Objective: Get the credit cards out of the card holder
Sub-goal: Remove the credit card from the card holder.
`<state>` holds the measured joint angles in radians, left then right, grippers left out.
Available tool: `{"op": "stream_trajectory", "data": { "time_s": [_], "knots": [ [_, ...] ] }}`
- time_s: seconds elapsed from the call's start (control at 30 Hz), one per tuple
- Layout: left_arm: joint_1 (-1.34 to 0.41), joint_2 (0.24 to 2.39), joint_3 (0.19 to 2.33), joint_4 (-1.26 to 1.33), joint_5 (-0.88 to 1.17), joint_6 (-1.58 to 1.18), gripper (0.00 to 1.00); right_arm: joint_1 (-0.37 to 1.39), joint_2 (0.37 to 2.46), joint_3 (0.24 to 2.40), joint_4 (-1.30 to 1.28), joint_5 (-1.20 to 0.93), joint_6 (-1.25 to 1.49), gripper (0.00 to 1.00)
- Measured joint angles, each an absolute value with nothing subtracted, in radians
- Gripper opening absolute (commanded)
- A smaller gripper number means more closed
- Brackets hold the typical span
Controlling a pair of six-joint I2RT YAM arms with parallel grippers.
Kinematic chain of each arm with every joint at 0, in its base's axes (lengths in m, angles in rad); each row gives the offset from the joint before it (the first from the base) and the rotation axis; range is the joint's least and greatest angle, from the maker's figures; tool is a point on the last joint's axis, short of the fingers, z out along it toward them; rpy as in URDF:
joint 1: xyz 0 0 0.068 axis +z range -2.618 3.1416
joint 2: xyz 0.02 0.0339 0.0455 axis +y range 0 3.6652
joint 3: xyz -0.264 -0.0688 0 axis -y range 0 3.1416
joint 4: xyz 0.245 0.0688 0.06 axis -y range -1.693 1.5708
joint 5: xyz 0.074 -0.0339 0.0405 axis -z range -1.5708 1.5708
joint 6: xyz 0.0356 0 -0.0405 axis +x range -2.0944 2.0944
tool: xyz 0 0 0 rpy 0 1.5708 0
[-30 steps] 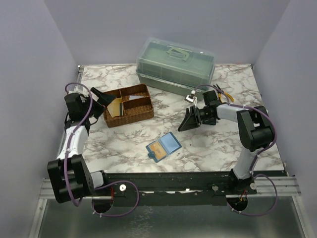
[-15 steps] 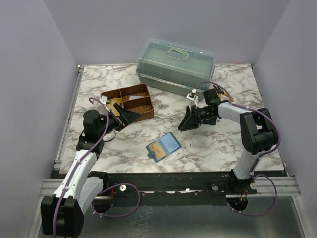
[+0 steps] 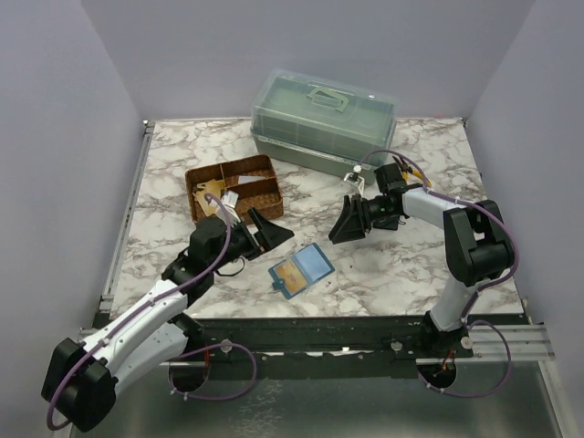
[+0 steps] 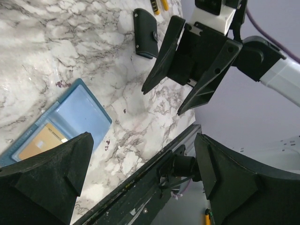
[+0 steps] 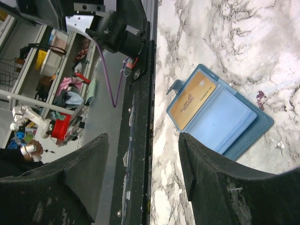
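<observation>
White-and-grey marble-patterned table top (image 3: 411, 265), plain lavender walls on three sides. The small teal-blue folding card holder (image 3: 302, 270) lies open and flat on the marble, near the front edge, roughly centre. Its lighter blue inner pockets face up. One thin tan-orange credit card (image 3: 290, 273) sits in the holder's left-hand pocket, partly showing. The other pocket looks plain blue.

The left gripper (image 3: 276, 228) hangs just left of and behind the holder, not touching it. Jaws spread wide, nothing between them. From the left wrist the holder (image 4: 79, 112) and card (image 4: 42, 143) show past the left finger.

The right gripper (image 3: 345, 228) is behind and to the right of the holder, apart from it, tips pointed sideways to the left. Jaws partly apart, empty. The right wrist view looks down on the open holder (image 5: 225, 117), card (image 5: 192, 98) in the pocket nearer the table edge.

A brown woven basket with dividers (image 3: 235, 192) sits back left, tan flat pieces inside, too small to identify. A translucent green plastic lidded box with top handle (image 3: 324, 119) stands at the back. A black wallet with snap tab (image 4: 144, 33) lies on the marble beyond the right gripper.
</observation>
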<state>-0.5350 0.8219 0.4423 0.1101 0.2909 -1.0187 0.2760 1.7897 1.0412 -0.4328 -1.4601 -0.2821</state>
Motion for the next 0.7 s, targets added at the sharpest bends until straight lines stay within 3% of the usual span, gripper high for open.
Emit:
{"op": "stream_trajectory", "data": {
  "time_s": [0.2,0.7],
  "knots": [
    [-0.665,0.88,0.442,0.115,0.182,-1.035,0.97,0.276,1.79,1.042,-0.444,-1.452,-0.291,0.67],
    [-0.801,0.967,0.432,0.171,0.057,-1.062,0.97,0.276,1.79,1.042,-0.458,-1.452,-0.302,0.67]
  ]
}}
